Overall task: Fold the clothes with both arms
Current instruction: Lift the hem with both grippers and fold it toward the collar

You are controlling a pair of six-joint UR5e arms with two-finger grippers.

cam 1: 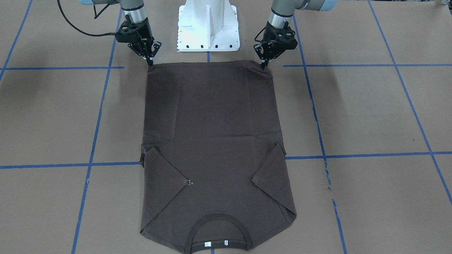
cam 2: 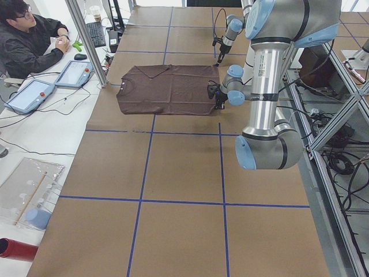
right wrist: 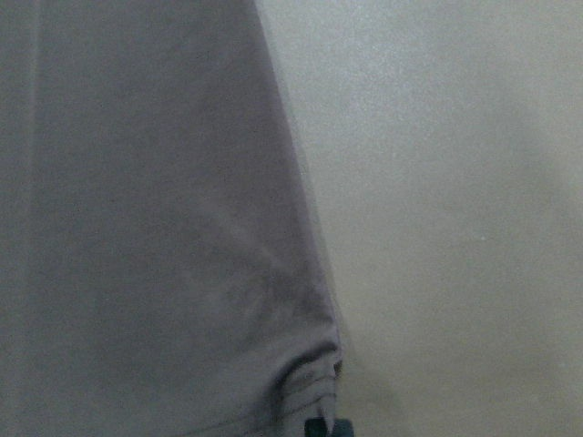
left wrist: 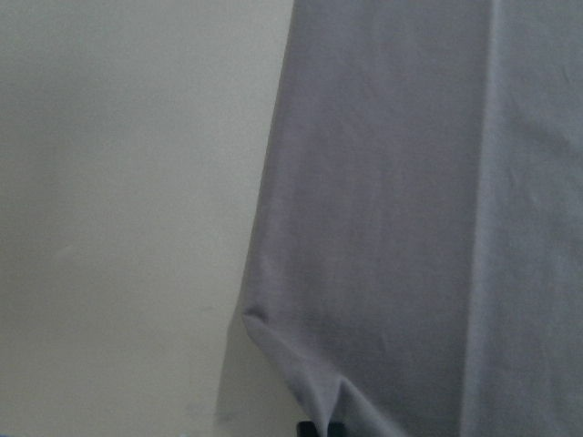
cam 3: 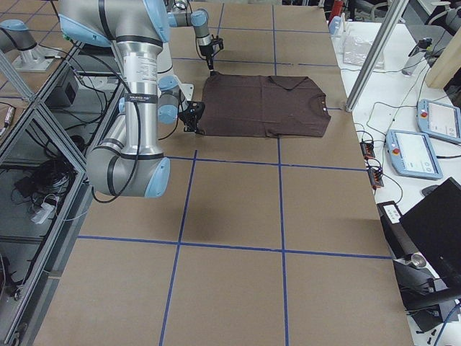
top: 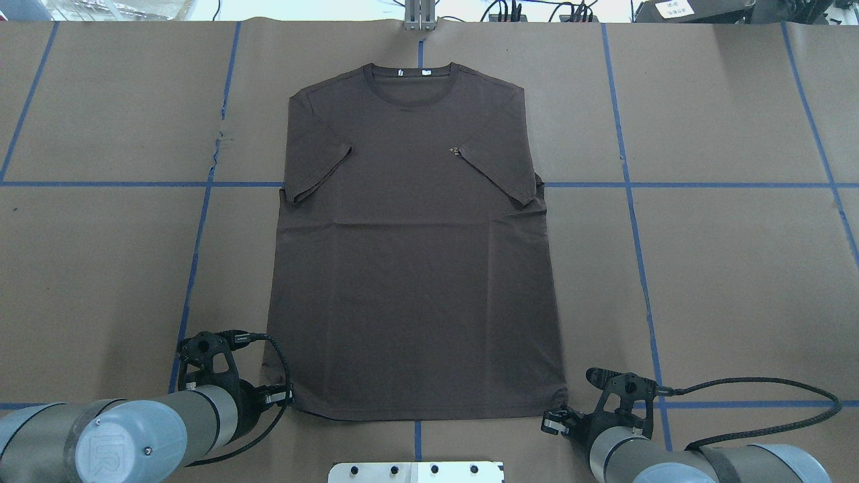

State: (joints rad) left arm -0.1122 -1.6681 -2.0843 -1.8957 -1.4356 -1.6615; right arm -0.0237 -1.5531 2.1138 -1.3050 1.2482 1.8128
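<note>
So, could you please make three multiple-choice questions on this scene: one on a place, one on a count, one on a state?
1. Where on the shirt are the left gripper and right gripper?
A. neck end
B. mid sides
C. hem corners

2. How many white tags show inside the collar?
A. two
B. one
C. four

3. How do the sleeves lie?
A. spread sideways
B. folded in over the chest
C. rolled up

1 C: fingertips meet the cloth at both hem corners.
2 A: two small tags show.
3 B: both lie diagonally on the front.
</note>
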